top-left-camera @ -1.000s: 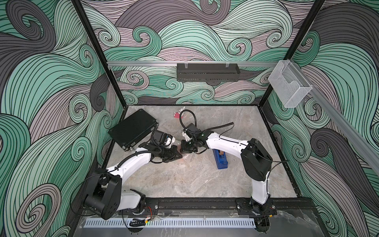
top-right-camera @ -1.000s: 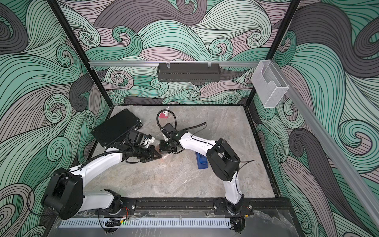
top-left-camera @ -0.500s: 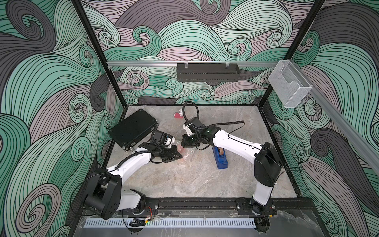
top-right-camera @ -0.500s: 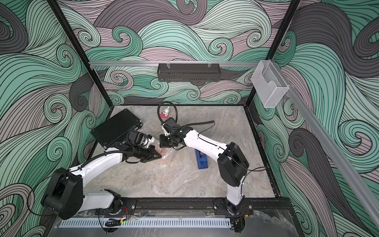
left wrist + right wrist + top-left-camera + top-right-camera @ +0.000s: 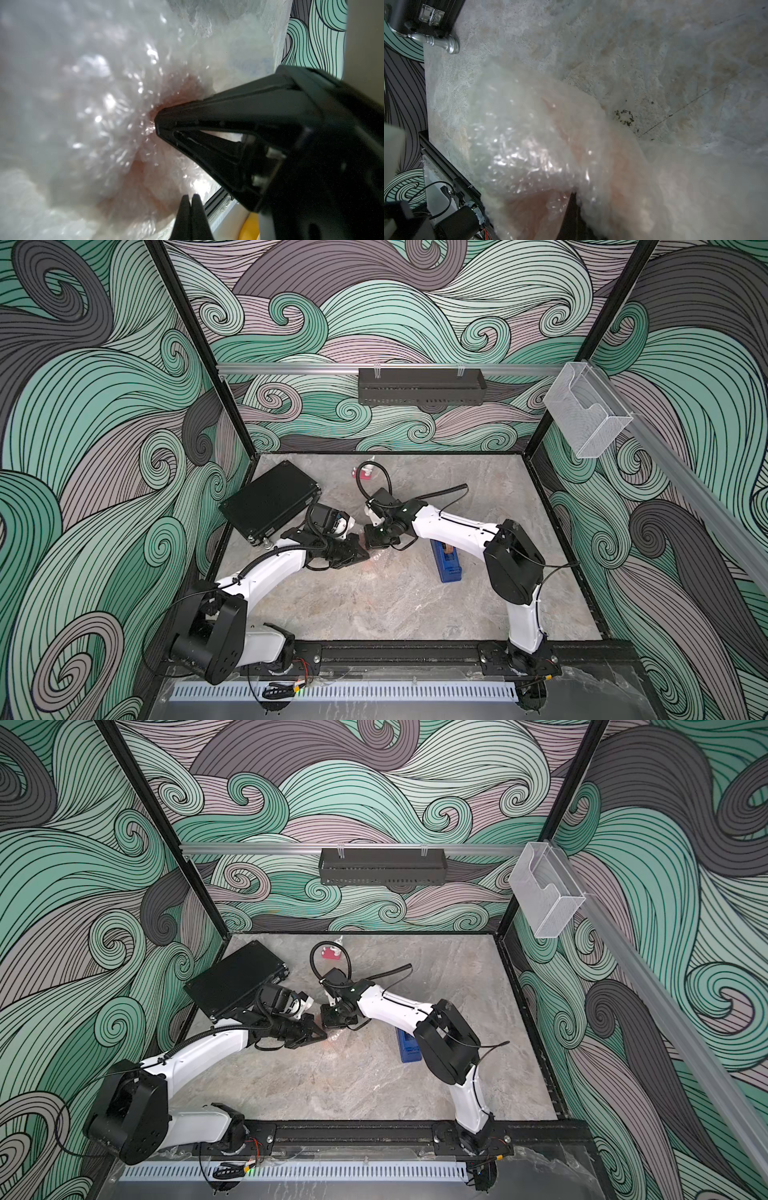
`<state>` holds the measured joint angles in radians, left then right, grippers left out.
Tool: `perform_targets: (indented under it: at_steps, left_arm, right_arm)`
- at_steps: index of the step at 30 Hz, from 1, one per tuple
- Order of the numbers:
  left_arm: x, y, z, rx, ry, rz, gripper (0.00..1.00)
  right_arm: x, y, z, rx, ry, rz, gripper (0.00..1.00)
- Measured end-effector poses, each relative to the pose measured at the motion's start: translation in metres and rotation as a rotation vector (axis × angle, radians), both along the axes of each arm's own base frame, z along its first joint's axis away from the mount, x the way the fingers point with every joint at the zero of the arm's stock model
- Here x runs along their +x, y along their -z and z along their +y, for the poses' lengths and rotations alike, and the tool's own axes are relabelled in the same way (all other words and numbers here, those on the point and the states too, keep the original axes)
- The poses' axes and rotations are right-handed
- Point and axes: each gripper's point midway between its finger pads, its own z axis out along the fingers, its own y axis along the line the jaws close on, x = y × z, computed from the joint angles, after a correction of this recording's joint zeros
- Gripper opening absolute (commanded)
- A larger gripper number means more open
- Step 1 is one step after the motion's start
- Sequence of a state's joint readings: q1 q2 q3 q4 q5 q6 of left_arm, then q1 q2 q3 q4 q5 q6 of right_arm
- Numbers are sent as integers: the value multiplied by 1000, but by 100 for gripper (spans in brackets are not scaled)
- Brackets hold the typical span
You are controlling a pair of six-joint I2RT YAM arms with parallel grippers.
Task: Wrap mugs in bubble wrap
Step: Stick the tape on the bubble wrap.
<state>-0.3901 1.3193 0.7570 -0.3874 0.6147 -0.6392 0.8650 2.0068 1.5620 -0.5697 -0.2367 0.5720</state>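
The bubble wrap (image 5: 380,558) is bunched round the salmon mug on the floor between my two grippers in both top views. In the left wrist view the mug (image 5: 178,93) shows only as a salmon blur through the wrap (image 5: 99,108). My right gripper (image 5: 156,124) is shut on a puckered fold of the wrap, with wrinkles radiating from its tip. My left gripper (image 5: 191,196) is shut, its tips pinching the wrap's edge. In the right wrist view the wrap (image 5: 519,141) covers the mug (image 5: 591,149) and hides most of my right gripper (image 5: 574,196).
A black case (image 5: 270,499) lies at the back left, close behind my left wrist. A blue tape dispenser (image 5: 445,562) lies under the right forearm. A red-and-white figurine (image 5: 365,473) stands near the back wall. A black tray (image 5: 419,386) and a clear holder (image 5: 584,414) hang on the walls.
The right arm has kept its gripper beside the left one and turned it a little. The left arm has stayed put.
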Motion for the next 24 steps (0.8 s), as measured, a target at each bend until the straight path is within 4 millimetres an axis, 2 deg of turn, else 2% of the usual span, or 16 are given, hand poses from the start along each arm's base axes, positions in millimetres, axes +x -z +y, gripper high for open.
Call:
perform_targets:
  at_steps: [3,9,11,14,18,24]
  left_arm:
    - [0,0,0,1,0,0,3]
    - [0,0,0,1,0,0,3]
    - [0,0,0,1,-1,-1,3]
    - [0,0,0,2,-1,-2,3]
    - [1,0,1,5,-4,-5,4]
    - [1,-2,9,42,-30,-28,5]
  right_arm:
    - [-3,-7,-3,-14,-5,-18,0]
    - [-1,-51,-8,31,2,-104,0]
    - [0,-54,-6,40,1,-112,0]
    - [0,-37,-4,18,-3,-86,0]
    - [-1,3,-3,-43,-8,-27,0]
    - [0,5,1,-32,-13,-29,0]
